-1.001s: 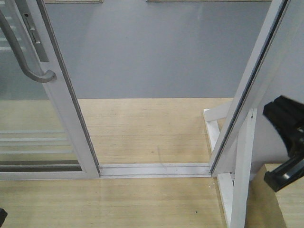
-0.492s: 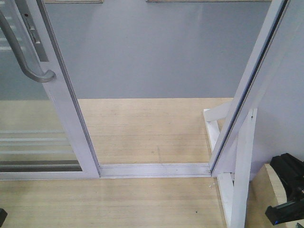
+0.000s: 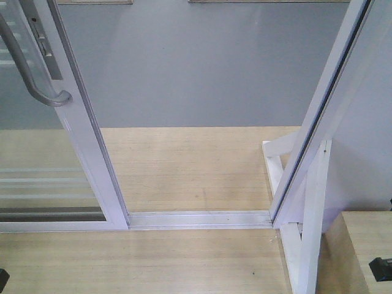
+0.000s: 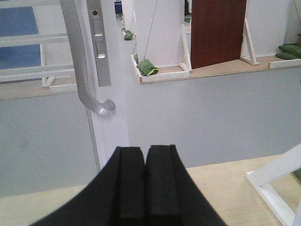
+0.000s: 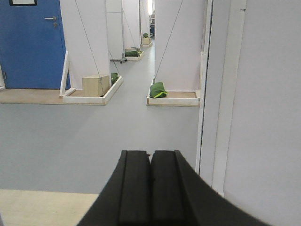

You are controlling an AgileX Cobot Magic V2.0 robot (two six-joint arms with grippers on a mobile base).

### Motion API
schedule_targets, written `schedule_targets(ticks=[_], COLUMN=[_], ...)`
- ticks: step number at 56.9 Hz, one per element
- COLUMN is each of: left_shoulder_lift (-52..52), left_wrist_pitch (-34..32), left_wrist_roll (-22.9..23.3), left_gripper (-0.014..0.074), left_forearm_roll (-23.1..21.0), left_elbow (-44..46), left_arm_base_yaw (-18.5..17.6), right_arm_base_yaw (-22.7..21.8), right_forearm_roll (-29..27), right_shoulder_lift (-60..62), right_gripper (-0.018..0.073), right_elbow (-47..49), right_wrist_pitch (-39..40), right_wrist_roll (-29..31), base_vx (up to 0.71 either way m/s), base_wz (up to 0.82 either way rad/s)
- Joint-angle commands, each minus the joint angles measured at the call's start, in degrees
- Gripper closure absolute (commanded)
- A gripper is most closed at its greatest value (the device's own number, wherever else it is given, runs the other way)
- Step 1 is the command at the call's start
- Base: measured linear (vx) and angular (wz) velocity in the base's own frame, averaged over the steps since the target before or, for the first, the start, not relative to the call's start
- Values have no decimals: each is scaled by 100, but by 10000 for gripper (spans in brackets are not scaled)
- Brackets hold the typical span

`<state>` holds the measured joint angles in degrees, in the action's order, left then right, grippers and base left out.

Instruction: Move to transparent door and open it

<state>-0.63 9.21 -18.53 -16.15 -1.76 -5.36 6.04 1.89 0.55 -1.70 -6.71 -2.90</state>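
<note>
The door (image 3: 73, 153) stands at the left, slid aside — a wide gap down to the track (image 3: 199, 218). Both the left pincer (image 4: 145, 188) and right pincer (image 5: 150, 188) are closed, empty. Opening looks done; next, perhaps, driving through.
</note>
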Motion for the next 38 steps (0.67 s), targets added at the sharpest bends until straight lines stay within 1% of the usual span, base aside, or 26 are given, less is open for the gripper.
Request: schedule_targets(ticks=[1,7,14,38], left_shoulder_lift=[-83,-83,-83,-83], left_wrist_pitch=[-470,-470,-470,-470], left_wrist_roll=[-3,-3,-3,-3], left_gripper=[599,599,599,599], left_forearm_roll=[-25,-25,-25,-25], left_elbow=[-94,-94,-94,-94], left_arm_base_yaw=[17,17,17,17], right_arm_base_yaw=[-43,-43,-43,-43], right_forearm_roll=[56,43,38,38], right_shoulder_lift=[95,95,95,95], right_gripper=[564,564,564,564], right_elbow=[-26,-26,-26,-26], right_wrist_pitch=[107,-241,-423,-476], right_wrist_roll=[31,31,31,31], base_vx=[0,0,0,0], base_wz=[0,0,0,0])
